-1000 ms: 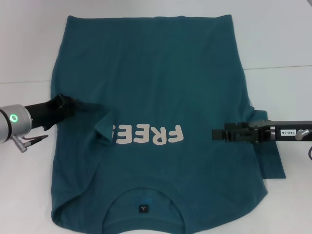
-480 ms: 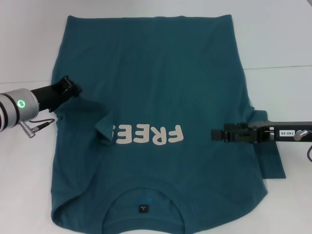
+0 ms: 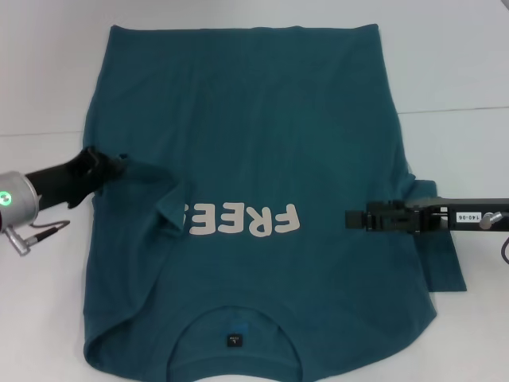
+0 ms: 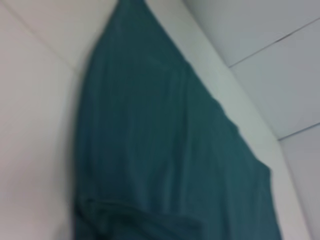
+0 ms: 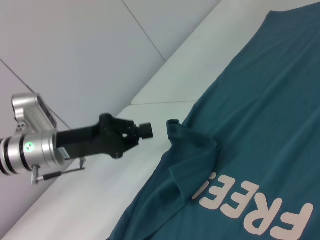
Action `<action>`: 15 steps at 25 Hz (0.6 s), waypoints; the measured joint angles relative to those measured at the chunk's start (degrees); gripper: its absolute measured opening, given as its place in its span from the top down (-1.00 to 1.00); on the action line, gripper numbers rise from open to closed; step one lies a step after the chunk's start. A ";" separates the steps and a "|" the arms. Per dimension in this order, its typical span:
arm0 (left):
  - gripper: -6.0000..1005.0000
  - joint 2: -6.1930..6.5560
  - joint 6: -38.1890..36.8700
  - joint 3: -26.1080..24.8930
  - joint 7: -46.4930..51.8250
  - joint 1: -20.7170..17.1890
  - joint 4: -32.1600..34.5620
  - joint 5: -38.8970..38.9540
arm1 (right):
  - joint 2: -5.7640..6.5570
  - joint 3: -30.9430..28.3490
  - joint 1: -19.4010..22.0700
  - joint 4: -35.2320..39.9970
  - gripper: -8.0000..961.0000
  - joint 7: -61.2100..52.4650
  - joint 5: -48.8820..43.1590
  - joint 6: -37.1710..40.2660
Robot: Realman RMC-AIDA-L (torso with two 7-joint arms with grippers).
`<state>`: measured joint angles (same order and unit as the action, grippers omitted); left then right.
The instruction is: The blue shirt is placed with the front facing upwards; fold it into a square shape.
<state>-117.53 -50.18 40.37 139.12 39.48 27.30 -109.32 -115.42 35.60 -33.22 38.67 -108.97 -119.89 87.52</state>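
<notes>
The blue shirt [image 3: 254, 119] lies front up on the white table, collar and dark tag [image 3: 233, 341] toward me, with white "FREE" letters [image 3: 242, 220] across the chest. Its left sleeve [image 3: 163, 199] is folded inward onto the chest, partly covering the print. My left gripper [image 3: 107, 161] hovers at the shirt's left edge, closed and holding nothing. In the right wrist view that left gripper [image 5: 147, 130] stands a small gap away from the folded sleeve's tip [image 5: 172, 122]. My right gripper [image 3: 350, 219] hangs over the shirt's right side, level with the print. The left wrist view shows shirt cloth [image 4: 165, 150] and white table.
The right sleeve [image 3: 441, 267] lies spread flat under the right arm. Bare white table [image 3: 445, 56] surrounds the shirt on the left, right and far sides, with a seam line running across it. The shirt's collar end reaches the near edge of the head view.
The left gripper swung toward the far side and a little inward, then came back, ending a little higher at the shirt's left edge. The folded sleeve and the right arm stayed where they were.
</notes>
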 joint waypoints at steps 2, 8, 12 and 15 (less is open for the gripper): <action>0.94 -0.02 2.10 0.30 -0.18 0.27 -1.35 -0.22 | 0.01 0.00 0.00 0.00 -0.70 -0.04 0.00 0.00; 0.94 -1.45 11.96 0.99 -1.88 1.71 -3.48 -0.37 | -0.03 0.00 0.05 0.00 -0.70 -0.32 0.00 -0.04; 0.94 -2.58 18.93 1.00 -4.48 4.53 -5.53 -0.31 | -0.05 0.00 0.17 0.00 -0.69 -0.43 0.00 -0.10; 0.94 -2.68 23.77 1.04 -7.52 8.18 -9.15 -0.33 | -0.07 0.00 0.21 0.00 -0.69 -0.43 0.00 -0.21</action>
<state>-120.21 -26.41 41.40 131.61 47.67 18.15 -109.65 -115.48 35.60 -33.01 38.67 -109.40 -119.89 87.31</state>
